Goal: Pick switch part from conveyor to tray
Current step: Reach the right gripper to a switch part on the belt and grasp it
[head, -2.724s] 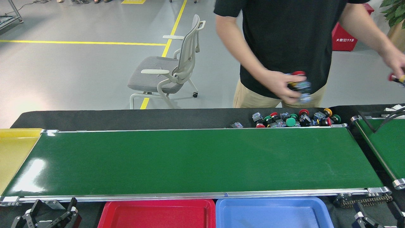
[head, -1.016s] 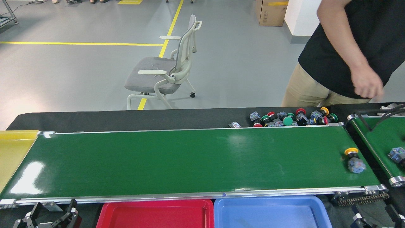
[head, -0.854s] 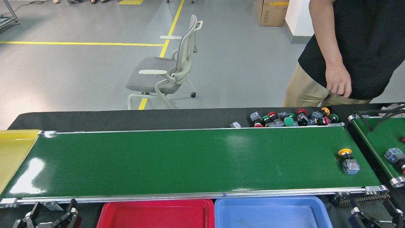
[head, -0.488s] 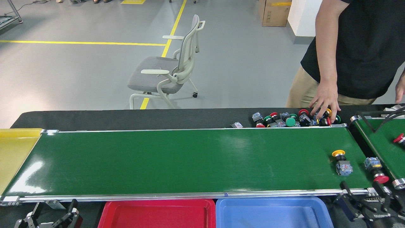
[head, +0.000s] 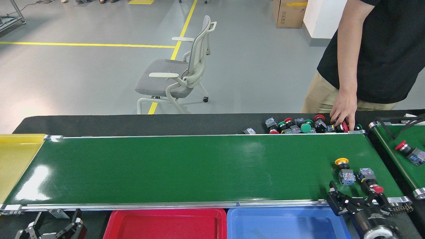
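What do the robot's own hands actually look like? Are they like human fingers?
No. Each is a black claw of jointed metal links with small silver screws. The right gripper has two forked fingers on a round black wrist with a silver ring. The left gripper looks alike, with pale tips; only part shows.

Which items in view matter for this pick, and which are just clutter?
In play:
- yellow-capped switch part and red-capped switch part on the glossy green conveyor
- shallow red plastic tray
- open right end effector

Lying about:
- blue plastic tray
- pile of spare switch parts under a person's hand
- grey office chair
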Controlling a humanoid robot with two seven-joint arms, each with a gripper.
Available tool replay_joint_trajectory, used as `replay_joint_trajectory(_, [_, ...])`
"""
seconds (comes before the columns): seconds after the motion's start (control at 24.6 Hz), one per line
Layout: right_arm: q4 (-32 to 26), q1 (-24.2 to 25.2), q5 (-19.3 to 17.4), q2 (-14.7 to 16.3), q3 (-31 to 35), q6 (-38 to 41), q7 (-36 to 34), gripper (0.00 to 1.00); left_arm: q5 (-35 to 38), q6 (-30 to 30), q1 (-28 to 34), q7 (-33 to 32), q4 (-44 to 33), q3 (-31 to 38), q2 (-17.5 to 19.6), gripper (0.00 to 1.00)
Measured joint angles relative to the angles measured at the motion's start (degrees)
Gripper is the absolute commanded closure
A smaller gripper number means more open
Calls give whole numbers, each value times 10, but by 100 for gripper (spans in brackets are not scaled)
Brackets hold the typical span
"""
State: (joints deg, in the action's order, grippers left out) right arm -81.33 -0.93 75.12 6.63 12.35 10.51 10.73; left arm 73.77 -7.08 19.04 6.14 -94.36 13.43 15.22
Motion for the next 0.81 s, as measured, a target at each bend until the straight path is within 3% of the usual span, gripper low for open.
replay_joint_trajectory(0.16, [50,-47,0,0,-22,-17,-1,8,0,0,-1,0,0,0,0,0])
replay_joint_trajectory(0.2, [58,-56,0,0,-31,-21,-2,19,0,0,-1,0,0,0,0,0])
replay_joint_trajectory(0.33, [73,-66,0,12,-70,-27,-7,64,0,0,-1,0,0,0,0,0])
replay_joint_trajectory(0.45, [75,-67,-2,21,-91,-29,-17,90,0,0,-1,0,0,0,0,0])
replay_joint_trajectory(0.65, [75,-66,-4,24,-96,-8,-35,94,0,1,-1,0,-1,0,0,0])
replay_joint_trajectory(0.81, [23,-56,-4,24,-130,71,-52,95,0,2,-1,0,-1,0,0,0])
